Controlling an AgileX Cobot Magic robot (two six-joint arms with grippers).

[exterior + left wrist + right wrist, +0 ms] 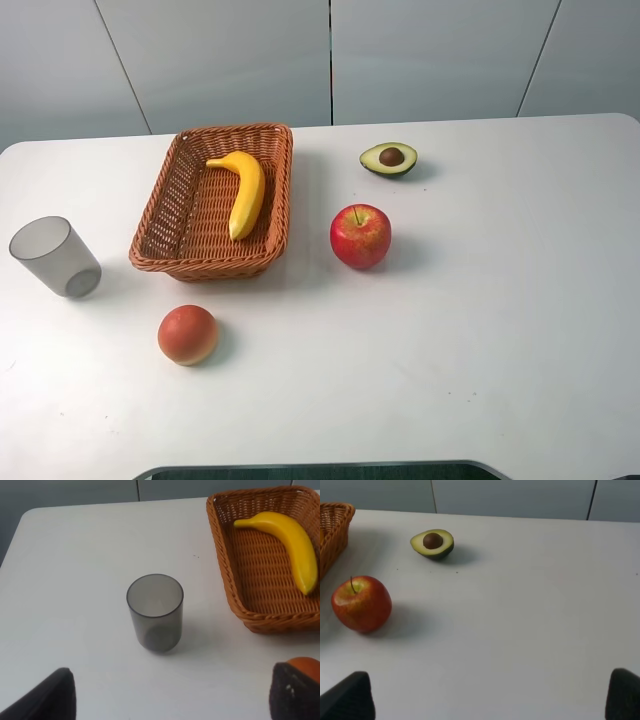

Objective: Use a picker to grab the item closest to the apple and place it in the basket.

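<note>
A red apple (pixel 360 236) stands near the middle of the white table. A halved avocado (pixel 389 158) with its brown pit lies just behind it, flat side up. The woven brown basket (pixel 190 215) sits to the apple's left with a yellow banana (pixel 245 192) inside. Neither gripper shows in the high view. In the right wrist view my right gripper (pixel 485 700) is open, well short of the apple (pixel 361 603) and avocado (pixel 432 543). My left gripper (pixel 170 700) is open too, its dark fingertips (pixel 47 697) wide apart and holding nothing.
A grey translucent cup (pixel 55 257) stands upright at the far left, in front of my left gripper (pixel 155 612). An orange round fruit (pixel 187 334) lies in front of the basket, near the left gripper's finger (pixel 305 664). A dark edge borders the table front (pixel 320 470).
</note>
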